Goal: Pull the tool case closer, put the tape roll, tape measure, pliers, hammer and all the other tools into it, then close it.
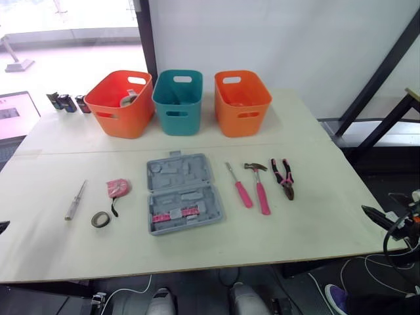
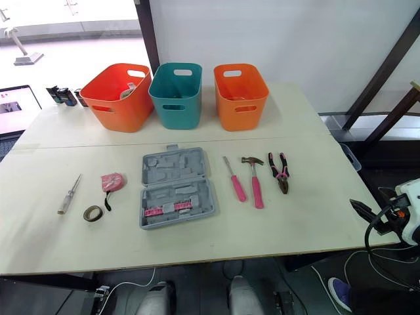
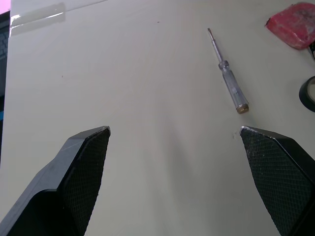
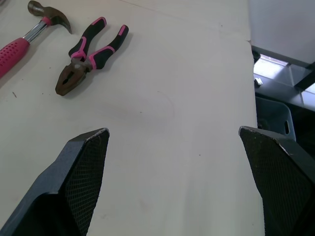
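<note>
Left end effector (image 3: 174, 132) wide open over worktop (image 3: 147, 73); right end effector (image 4: 173, 132) gaping too, near pliers (image 4: 88, 54). Tool case (image 1: 182, 195) lies open, seemingly holding something pink.

In the left wrist view we see the tape measure (image 3: 291, 29) cut by the picture's edge, and the tape roll (image 3: 308, 93) shows as no more than a dark arc there. The hammer (image 4: 34, 32) loses most of its pink handle at the edge of the right wrist view. The wall of the leftmost basket (image 1: 121, 111) hides most of a pale thing (image 1: 129, 98) inside it; we cannot tell what it is. Three small dark things (image 1: 65, 102) beside that basket are too small for us to name, as are the pink pieces (image 1: 174, 214) in the tool case (image 1: 180, 172)
</note>
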Controlling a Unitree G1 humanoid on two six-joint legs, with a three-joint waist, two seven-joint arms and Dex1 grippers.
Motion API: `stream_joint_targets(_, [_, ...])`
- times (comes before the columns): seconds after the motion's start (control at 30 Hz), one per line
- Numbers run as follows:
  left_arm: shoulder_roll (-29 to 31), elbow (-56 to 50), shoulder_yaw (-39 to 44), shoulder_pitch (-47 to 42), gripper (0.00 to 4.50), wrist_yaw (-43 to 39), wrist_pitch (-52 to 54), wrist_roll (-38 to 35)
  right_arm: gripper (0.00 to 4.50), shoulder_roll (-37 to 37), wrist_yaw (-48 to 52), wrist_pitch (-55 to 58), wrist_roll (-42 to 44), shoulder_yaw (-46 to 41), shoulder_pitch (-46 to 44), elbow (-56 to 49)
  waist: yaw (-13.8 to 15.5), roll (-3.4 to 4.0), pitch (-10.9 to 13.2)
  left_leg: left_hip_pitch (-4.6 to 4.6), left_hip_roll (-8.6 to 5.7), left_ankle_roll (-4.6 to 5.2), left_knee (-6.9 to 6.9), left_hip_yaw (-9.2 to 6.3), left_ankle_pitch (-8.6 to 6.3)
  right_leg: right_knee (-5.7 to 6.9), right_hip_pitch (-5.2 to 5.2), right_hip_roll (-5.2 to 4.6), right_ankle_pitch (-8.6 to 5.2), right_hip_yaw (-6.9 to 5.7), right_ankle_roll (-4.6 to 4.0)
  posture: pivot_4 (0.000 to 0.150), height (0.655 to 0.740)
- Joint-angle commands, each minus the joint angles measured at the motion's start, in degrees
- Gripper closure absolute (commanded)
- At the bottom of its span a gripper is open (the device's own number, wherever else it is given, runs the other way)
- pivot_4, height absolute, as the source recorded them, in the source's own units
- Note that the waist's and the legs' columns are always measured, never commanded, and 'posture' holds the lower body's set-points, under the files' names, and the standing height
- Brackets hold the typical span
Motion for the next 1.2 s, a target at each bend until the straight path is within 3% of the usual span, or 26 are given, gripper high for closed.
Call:
stream_joint_targets(0.03, [1.5,-1.7,0.5,0.6,0.07,0.5,-0.6,0.4,0.0,0.2,-0.3,-0.3,0.8,-0.9,-0.4,-1.5,0.0,0.0,0.0,0.0,0.0,0.0,0.0,0.0,0.0,0.0,0.0,0.0,0.0,0.0,0.0,0.15,0.74])
stream_joint_targets(0.43, [-0.4,-4.6,0.9,-0.9,0.07,2.3,2.2,-0.9,0.0,1.3,-1.7,0.9,0.6,0.5,-0.8,-3.1,0.0,0.01,0.0,0.0,0.0,0.01,0.02,0.0,0.0,0.03,0.02,0.01,0.0,0.0,0.01,0.15,0.74])
stream_joint_targets(0.6, [-5.7,-18.0,0.9,0.8,0.07,3.6,8.5,-4.0,0.0,3.7,-4.6,7.2,4.3,2.4,-2.9,-12.3,0.0,0.02,0.0,0.0,0.01,0.01,0.05,0.0,0.01,0.1,0.04,0.03,0.01,0.01,0.01,0.15,0.74])
stream_joint_targets(0.73, [-15.9,-42.2,-3.9,2.5,0.07,9.7,17.8,-8.4,0.0,6.8,-10.4,15.0,5.7,12.2,-9.4,-24.2,0.1,0.04,0.0,0.01,0.02,0.01,0.16,-0.02,0.01,0.15,0.13,0.06,0.01,0.03,0.03,0.15,0.74])
stream_joint_targets(0.83, [-20.3,-52.0,-7.3,2.3,0.0,13.6,22.1,-8.9,0.9,8.7,-13.8,19.0,5.0,18.0,-14.5,-27.4,0.2,-0.02,0.0,-0.02,0.03,0.01,0.27,-0.06,0.01,0.16,0.18,0.09,0.02,0.03,0.05,0.15,0.74])
stream_joint_targets(0.87, [-22.0,-54.2,-9.2,1.8,0.0,14.7,22.8,-8.6,1.41,9.1,-14.7,20.5,3.9,21.5,-16.7,-27.9,0.2,-0.02,0.0,-0.05,0.02,0.01,0.28,-0.07,0.01,0.15,0.18,0.09,0.01,0.03,0.08,0.15,0.74])
stream_joint_targets(0.97, [-25.7,-57.8,-15.7,0.8,0.84,16.2,22.2,-5.9,2.87,9.7,-15.4,23.0,-1.8,33.2,-24.0,-25.5,0.1,0.0,0.0,-0.03,0.01,0.02,0.29,-0.08,0.02,0.15,0.2,0.09,0.0,0.03,0.11,0.15,0.74])
stream_joint_targets(1.07, [-28.6,-57.1,-20.6,-1.0,2.52,18.1,21.1,-2.9,4.5,11.3,-14.8,21.4,-8.4,42.9,-31.8,-19.0,0.0,0.0,0.0,0.0,0.01,0.03,0.31,-0.11,0.02,0.16,0.23,0.13,0.01,0.03,0.11,0.15,0.74])
stream_joint_targets(1.2, [-29.3,-52.5,-24.6,-3.5,4.46,19.7,19.3,1.6,4.5,13.5,-12.8,18.1,-14.6,50.9,-39.1,-10.2,0.1,0.0,0.0,-0.04,0.01,0.04,0.32,-0.13,0.02,0.16,0.22,0.14,0.01,0.03,0.14,0.15,0.74])
